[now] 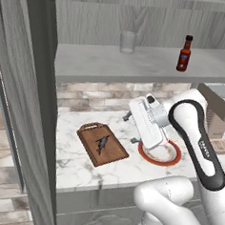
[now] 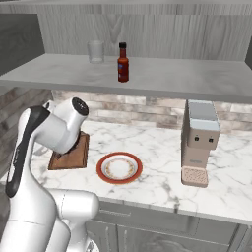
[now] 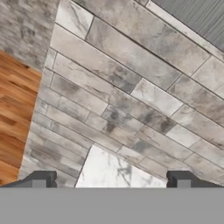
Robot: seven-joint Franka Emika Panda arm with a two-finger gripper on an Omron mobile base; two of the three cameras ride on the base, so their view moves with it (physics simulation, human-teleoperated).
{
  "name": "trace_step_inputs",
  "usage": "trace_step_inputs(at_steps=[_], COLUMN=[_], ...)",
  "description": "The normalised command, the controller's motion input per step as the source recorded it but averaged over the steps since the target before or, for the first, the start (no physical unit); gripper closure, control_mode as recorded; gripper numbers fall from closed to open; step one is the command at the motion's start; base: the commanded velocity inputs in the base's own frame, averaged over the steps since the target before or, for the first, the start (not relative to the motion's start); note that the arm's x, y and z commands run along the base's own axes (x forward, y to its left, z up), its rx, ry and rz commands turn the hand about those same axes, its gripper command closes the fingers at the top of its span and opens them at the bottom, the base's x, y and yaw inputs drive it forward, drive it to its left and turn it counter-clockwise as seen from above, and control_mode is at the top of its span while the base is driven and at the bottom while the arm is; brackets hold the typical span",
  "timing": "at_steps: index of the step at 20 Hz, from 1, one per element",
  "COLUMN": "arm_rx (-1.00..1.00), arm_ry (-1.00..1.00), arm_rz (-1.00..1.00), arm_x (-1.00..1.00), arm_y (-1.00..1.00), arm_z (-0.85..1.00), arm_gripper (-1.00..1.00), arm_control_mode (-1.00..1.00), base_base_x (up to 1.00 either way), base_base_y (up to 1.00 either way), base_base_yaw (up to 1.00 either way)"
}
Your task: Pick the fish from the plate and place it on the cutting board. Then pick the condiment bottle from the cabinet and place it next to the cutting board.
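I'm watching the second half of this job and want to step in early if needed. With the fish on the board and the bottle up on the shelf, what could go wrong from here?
The clear glass stands to the left of the condiment bottle and farther back on the cabinet shelf; the open gripper could knock it while reaching. The tall, narrow bottle could tip if it is nudged. Setting it down carelessly could bump the cutting board and shift the fish.
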Motion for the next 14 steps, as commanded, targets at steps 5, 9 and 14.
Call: trace_step_inputs(at_steps=[5, 9, 14], arm_rx=[0.02, 0.01, 0.01], arm_ry=[0.00, 0.00, 0.00], arm_rz=[0.01, 0.00, 0.00], arm_x=[-0.22, -0.12, -0.11], arm_y=[-0.01, -0.11, -0.21], arm_z=[0.33, 0.28, 0.30], arm_gripper=[-1.00, -1.00, -1.00], arm_control_mode=[-1.00, -1.00, -1.00], base_base_x=[0.00, 0.00, 0.00], base_base_y=[0.00, 0.00, 0.00], base_base_yaw=[0.00, 0.00, 0.00])
